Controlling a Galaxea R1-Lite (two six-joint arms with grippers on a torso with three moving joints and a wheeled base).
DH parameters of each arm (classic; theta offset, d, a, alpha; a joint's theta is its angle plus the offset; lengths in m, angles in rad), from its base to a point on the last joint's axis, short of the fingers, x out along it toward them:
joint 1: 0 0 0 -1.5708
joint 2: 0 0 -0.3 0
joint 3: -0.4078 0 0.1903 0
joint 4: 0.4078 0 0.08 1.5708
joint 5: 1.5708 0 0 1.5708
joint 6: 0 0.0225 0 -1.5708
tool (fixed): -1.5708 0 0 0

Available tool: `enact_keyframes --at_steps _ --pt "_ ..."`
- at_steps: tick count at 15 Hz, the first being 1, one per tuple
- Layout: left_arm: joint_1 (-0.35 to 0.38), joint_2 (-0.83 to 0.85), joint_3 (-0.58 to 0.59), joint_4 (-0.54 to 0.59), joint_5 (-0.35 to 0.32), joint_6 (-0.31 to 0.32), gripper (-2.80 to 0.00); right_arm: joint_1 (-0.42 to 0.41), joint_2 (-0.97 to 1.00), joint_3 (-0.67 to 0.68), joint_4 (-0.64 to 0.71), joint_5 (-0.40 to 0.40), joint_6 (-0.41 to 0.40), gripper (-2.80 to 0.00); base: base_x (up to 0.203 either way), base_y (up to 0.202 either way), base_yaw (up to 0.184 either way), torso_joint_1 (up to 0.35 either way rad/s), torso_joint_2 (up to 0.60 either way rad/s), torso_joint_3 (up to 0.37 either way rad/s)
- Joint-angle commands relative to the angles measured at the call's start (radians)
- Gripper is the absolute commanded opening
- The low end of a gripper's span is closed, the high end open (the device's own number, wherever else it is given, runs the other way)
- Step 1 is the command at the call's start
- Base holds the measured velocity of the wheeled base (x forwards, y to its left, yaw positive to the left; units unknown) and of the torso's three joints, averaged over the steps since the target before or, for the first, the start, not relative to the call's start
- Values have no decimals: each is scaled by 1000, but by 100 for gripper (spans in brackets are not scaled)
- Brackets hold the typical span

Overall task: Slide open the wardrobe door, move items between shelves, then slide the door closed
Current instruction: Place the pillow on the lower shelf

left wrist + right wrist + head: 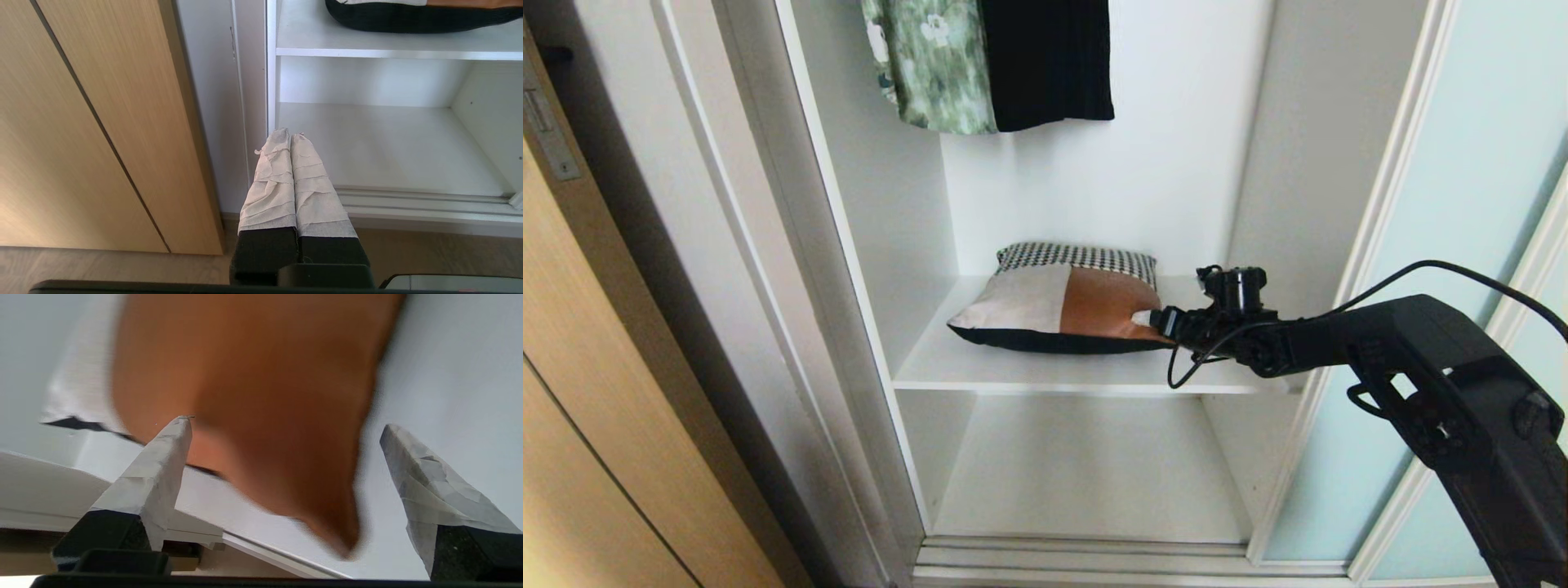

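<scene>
While open: sliding wardrobe door (1462, 245) stands slid aside
Shelves: upper shelf (980, 363) bears cushion (1062, 302); lower shelf (1086, 474) bare
Right gripper (1147, 318): fingers wide at cushion's corner
Left gripper (291, 139): fingers pressed together, parked
Left: moving, closing

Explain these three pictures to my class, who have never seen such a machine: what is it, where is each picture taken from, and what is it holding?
This is a two-armed robot facing an open wardrobe. The wide picture comes from its head; the other two come from cameras on its wrists. A patchwork cushion lies on the upper shelf; the shelf below is bare. The right gripper sits at the cushion's rust-brown corner, fingers wide open on either side, gripping nothing. The left gripper is shut, empty, low beside the wardrobe. The frosted sliding door stands pushed aside on the right.
</scene>
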Motion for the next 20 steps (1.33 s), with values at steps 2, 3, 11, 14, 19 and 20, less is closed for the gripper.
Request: enact_keyframes --at_steps 2,3,11,14,19,20 --pt "0 49 -123 19 0 0 -280 1 15 -4 25 4 3 0 0 0 0 0 0 0" --pt "0 70 -171 28 -1 -1 -280 1 13 -4 26 5 2 0 0 0 0 0 0 0" --pt "-4 562 -544 18 9 -33 -280 -19 10 -12 -5 41 2 -280 0 0 0 0 0 0" --pt "-5 813 -645 -26 -105 -80 -280 -32 18 -13 -22 50 1 -280 0 0 0 0 0 0" --pt "-6 1263 -761 -214 -251 -114 -280 -38 16 -13 -27 110 2 -280 0 0 0 0 0 0" --pt "-7 1357 -801 -236 -283 -126 -280 -38 13 -13 -27 111 2 -280 0 0 0 0 0 0"
